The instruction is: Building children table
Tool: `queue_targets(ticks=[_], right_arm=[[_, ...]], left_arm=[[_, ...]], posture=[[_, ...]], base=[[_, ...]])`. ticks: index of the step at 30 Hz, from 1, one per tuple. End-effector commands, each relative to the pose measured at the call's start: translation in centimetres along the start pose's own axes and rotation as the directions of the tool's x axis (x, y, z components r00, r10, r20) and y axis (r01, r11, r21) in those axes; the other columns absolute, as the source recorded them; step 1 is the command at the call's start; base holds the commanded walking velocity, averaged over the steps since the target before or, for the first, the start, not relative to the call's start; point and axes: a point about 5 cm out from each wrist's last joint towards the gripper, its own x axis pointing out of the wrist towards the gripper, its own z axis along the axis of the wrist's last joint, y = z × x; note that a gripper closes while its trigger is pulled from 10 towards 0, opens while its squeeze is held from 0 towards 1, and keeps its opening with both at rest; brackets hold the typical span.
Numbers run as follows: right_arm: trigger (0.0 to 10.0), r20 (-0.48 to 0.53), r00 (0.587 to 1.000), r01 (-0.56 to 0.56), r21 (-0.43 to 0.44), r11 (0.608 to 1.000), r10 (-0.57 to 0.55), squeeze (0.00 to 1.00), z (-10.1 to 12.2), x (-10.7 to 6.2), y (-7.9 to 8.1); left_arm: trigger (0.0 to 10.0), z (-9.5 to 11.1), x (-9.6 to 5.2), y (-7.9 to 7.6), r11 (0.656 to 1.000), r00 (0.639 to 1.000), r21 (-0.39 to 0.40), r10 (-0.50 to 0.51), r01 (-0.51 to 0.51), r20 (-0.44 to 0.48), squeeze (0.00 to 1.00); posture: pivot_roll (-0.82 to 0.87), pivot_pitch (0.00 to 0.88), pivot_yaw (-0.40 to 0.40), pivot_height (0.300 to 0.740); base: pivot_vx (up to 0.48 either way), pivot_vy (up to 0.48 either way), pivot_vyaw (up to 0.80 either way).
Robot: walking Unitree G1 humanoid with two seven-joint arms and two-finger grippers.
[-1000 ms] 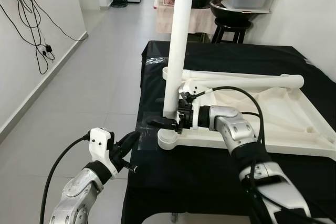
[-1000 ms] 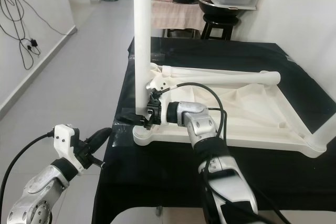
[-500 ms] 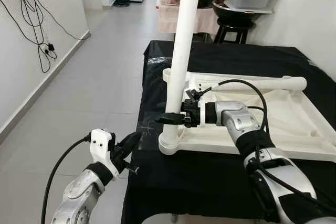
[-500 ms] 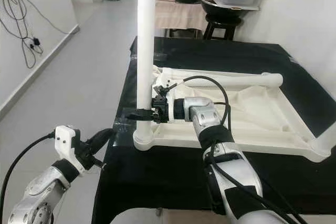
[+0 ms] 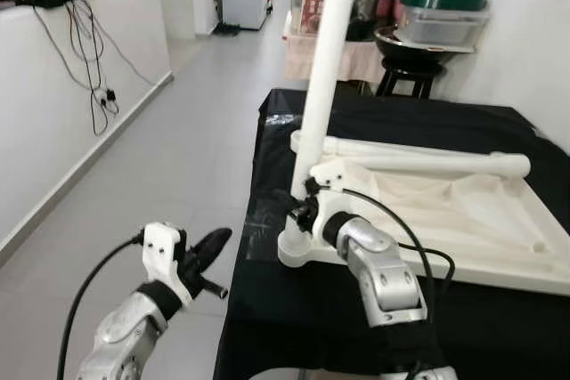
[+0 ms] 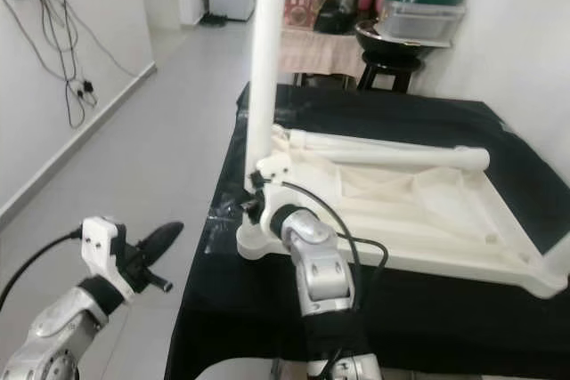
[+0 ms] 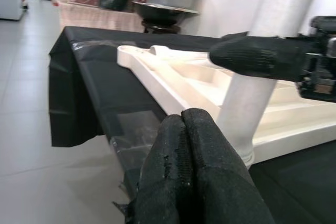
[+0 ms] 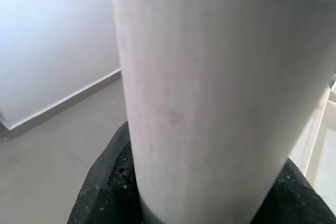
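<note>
The white children's table top (image 5: 499, 255) lies upside down on a black-covered table (image 5: 383, 113). A white leg (image 5: 321, 77) stands in its near left corner socket (image 5: 298, 254), leaning slightly to the right. My right gripper (image 5: 298, 206) is shut on the leg just above the socket; its fingers (image 8: 102, 192) wrap both sides of the leg (image 8: 220, 93). A second leg (image 5: 427, 164) lies across the far edge of the top. My left gripper (image 5: 214, 239) hangs shut and empty over the floor, left of the table; its fingers (image 7: 189, 171) point toward the leg (image 7: 252, 103).
Behind the table a black stool (image 5: 405, 73) carries a dark bowl and a lidded container (image 5: 443, 13). A white wall with hanging cables (image 5: 98, 86) runs along the left. Open tiled floor (image 5: 187, 157) lies between that wall and the table's left edge.
The whole view has shifted as the camera moved. My right gripper keeps its hold low on the leg while the forearm has swung in closer to me. The left gripper holds its pose.
</note>
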Motion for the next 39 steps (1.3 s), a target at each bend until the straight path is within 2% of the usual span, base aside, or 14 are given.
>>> queue_targets(ticks=[1, 2, 3, 4, 8, 9, 13, 14, 19, 24, 27, 28, 29, 39], right_arm=[[0.0, -0.207, 0.977, 0.066, 0.031, 0.997, -0.058, 0.0, -3.9, 0.4, -1.5], [0.0, -0.207, 0.977, 0.066, 0.031, 0.997, -0.058, 0.0, -3.9, 0.4, -1.5], [9.0, -0.21, 0.976, 0.068, 0.035, 0.997, -0.06, 0.0, -3.8, 0.7, -1.5], [10.0, -0.206, 0.977, 0.062, 0.059, 0.996, -0.049, 0.0, -3.6, 0.9, -1.3], [10.0, -0.134, 0.991, 0.007, 0.112, 0.994, 0.008, 0.0, -2.0, 1.3, -0.7], [10.0, -0.019, 0.987, -0.154, 0.122, 0.981, 0.157, 1.0, 0.0, 1.3, -0.1], [10.0, 0.048, 0.932, -0.361, 0.076, 0.929, 0.358, 1.0, 1.6, 1.2, -0.2], [10.0, 0.053, 0.904, -0.427, 0.047, 0.903, 0.424, 0.0, 2.0, 1.1, -0.6], [10.0, 0.048, 0.858, -0.511, -0.011, 0.859, 0.511, 0.0, 2.5, 1.2, -1.3], [10.0, -0.007, 0.759, -0.65, -0.056, 0.757, 0.651, 0.0, 2.0, 1.3, -2.0], [10.0, -0.007, 0.759, -0.65, -0.056, 0.757, 0.651, 0.0, 2.0, 1.3, -2.0], [9.5, -0.013, 0.754, -0.657, -0.036, 0.753, 0.657, 0.0, 1.9, 1.6, -2.2], [0.0, -0.006, 0.755, -0.655, -0.026, 0.755, 0.656, 0.0, 2.0, 1.8, -2.3], [0.0, 0.022, 0.753, -0.657, -0.013, 0.753, 0.657, 0.0, 2.1, 1.7, -2.5]], left_arm=[[10.0, -0.4, 0.1, -0.1, 1.0, 1.0, -0.022, -0.004, 0.003, -0.017, 0.0], [10.0, -0.4, 0.1, -0.1, 1.0, 1.0, -0.022, -0.004, 0.003, -0.017, 0.0], [10.0, -0.4, 0.1, -0.1, 1.0, 1.0, -0.021, 0.002, -0.003, -0.015, 0.0], [10.0, -0.4, 0.0, -0.1, 1.0, 1.0, -0.02, 0.007, -0.008, -0.013, 0.0], [10.0, -0.4, -0.1, -0.1, 1.0, 1.0, -0.022, 0.011, -0.011, -0.012, 0.0], [10.0, -0.5, 0.1, -0.2, 1.0, 1.0, -0.023, 0.005, -0.005, -0.015, 0.0], [10.0, -0.5, 0.2, -0.2, 1.0, 1.0, -0.022, -0.003, 0.003, -0.018, 0.0], [10.0, -0.5, 0.3, -0.3, 1.0, 1.0, -0.022, -0.004, 0.004, -0.019, 0.0], [10.0, -0.6, 0.4, -0.4, 1.0, 1.0, -0.022, -0.004, 0.003, -0.018, 0.0], [10.0, -0.7, 0.4, -0.6, 1.0, 1.0, -0.021, 0.0, -0.001, -0.018, 0.0], [10.0, -0.7, 0.4, -0.6, 1.0, 1.0, -0.021, 0.0, -0.001, -0.018, 0.0], [10.0, -0.7, 0.3, -0.6, 1.0, 1.0, -0.021, 0.0, -0.001, -0.019, 0.0], [10.0, -0.7, 0.3, -0.7, 1.0, 1.0, -0.02, 0.0, 0.0, -0.02, 0.0], [10.0, -0.8, 0.3, -0.8, 1.0, 1.0, -0.022, -0.002, 0.002, -0.02, 0.0]], posture=[[0.0, 0.0, -0.063, 0.74], [0.0, 0.0, -0.063, 0.74], [0.0, 0.0, -0.065, 0.74], [0.0, 0.0, -0.065, 0.74], [0.01, 0.0, -0.067, 0.74], [0.01, 0.0, -0.061, 0.74], [0.01, 0.0, -0.062, 0.74], [0.02, 0.0, -0.069, 0.74], [0.03, 0.0, -0.076, 0.74], [0.05, 0.0, -0.082, 0.74], [0.05, 0.0, -0.082, 0.74], [0.05, 0.0, -0.082, 0.74], [0.05, 0.0, -0.082, 0.74], [0.04, 0.0, -0.076, 0.74]], base=[[0.0, 0.0, 0.0], [0.0, 0.0, 0.0], [0.0, 0.0, 0.0], [0.0, 0.0, 0.0], [0.0, 0.0, 0.0], [0.0, 0.0, 0.0], [0.0, 0.0, 0.0], [0.0, 0.0, 0.0], [0.0, 0.0, 0.0], [0.0, 0.0, 0.0], [0.0, 0.0, 0.0], [0.0, 0.0, 0.0], [0.0, 0.0, 0.0], [0.0, 0.0, 0.0]])
